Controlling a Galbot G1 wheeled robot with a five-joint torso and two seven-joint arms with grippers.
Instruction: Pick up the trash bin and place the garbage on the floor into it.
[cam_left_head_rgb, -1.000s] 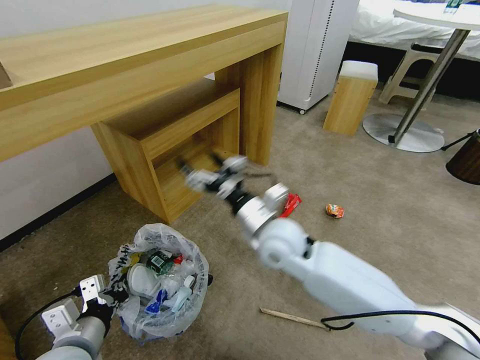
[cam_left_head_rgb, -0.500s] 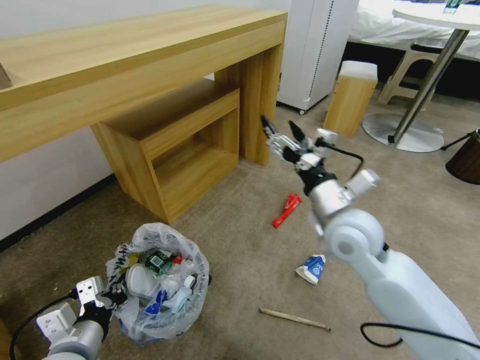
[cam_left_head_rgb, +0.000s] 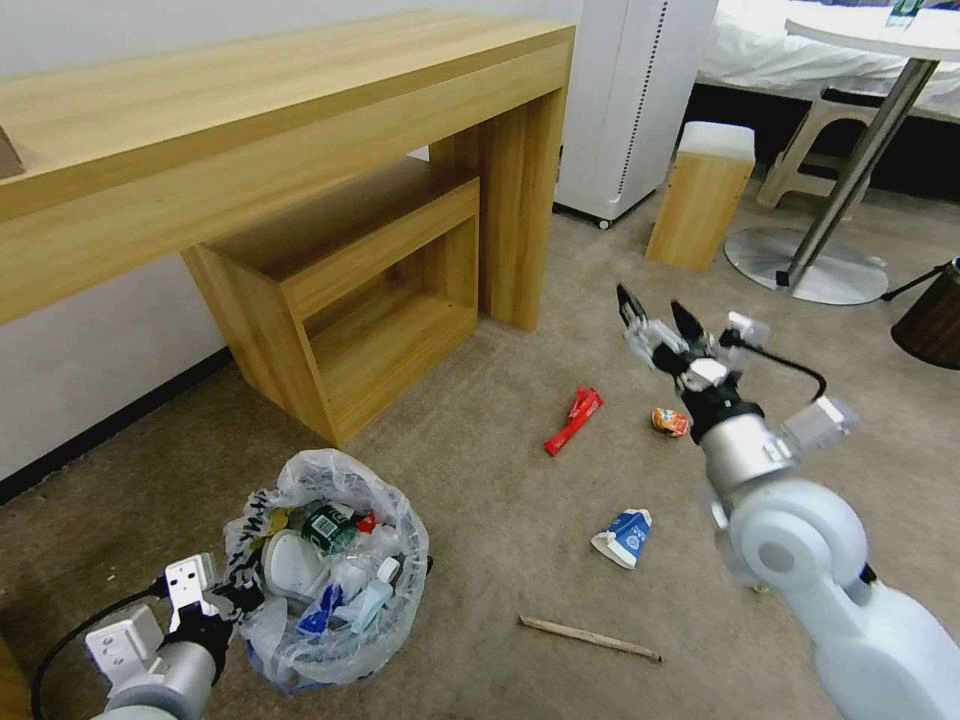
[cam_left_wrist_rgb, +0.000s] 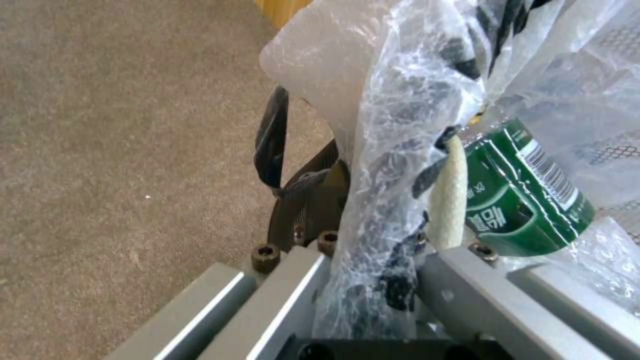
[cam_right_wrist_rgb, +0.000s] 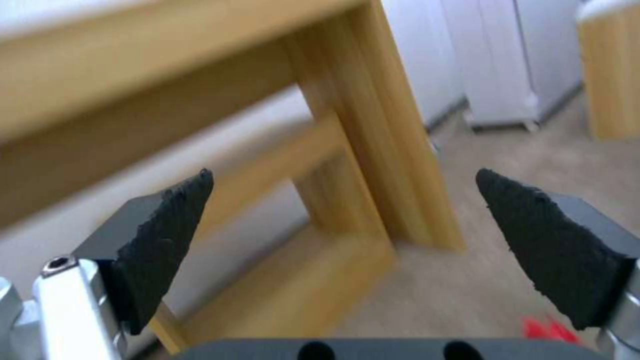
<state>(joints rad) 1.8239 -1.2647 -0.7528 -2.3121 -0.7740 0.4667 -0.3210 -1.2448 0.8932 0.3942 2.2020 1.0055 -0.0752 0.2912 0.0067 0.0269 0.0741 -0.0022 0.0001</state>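
1. Nearest the robot, the left pincer (cam_left_head_rgb: 215, 605) is clamped on the rim of the trash bin (cam_left_head_rgb: 330, 570), its fingers pinching the crinkled plastic liner (cam_left_wrist_rgb: 387, 165). This grip likely keeps the bin at the robot's side, so litter can be dropped in without a long reach.
2. The bin sits low at the left over the carpet, already holding a green-labelled bottle (cam_left_wrist_rgb: 527, 200), a slipper and wrappers.
3. A wooden stick (cam_left_head_rgb: 590, 638) lies on the carpet to the right of the bin, and a blue-white carton (cam_left_head_rgb: 624, 537) a little beyond it.
4. The right pincer (cam_left_head_rgb: 660, 315) hangs above the floor with its black pads (cam_right_wrist_rgb: 167, 235) wide apart and nothing between them, which suits a reach for the next piece.
5. Below and near it lie a red wrapper (cam_left_head_rgb: 572, 420) and an orange wrapper (cam_left_head_rgb: 669, 421), well apart from the bin.
6. Farthest off stands the bed, behind the round white table.
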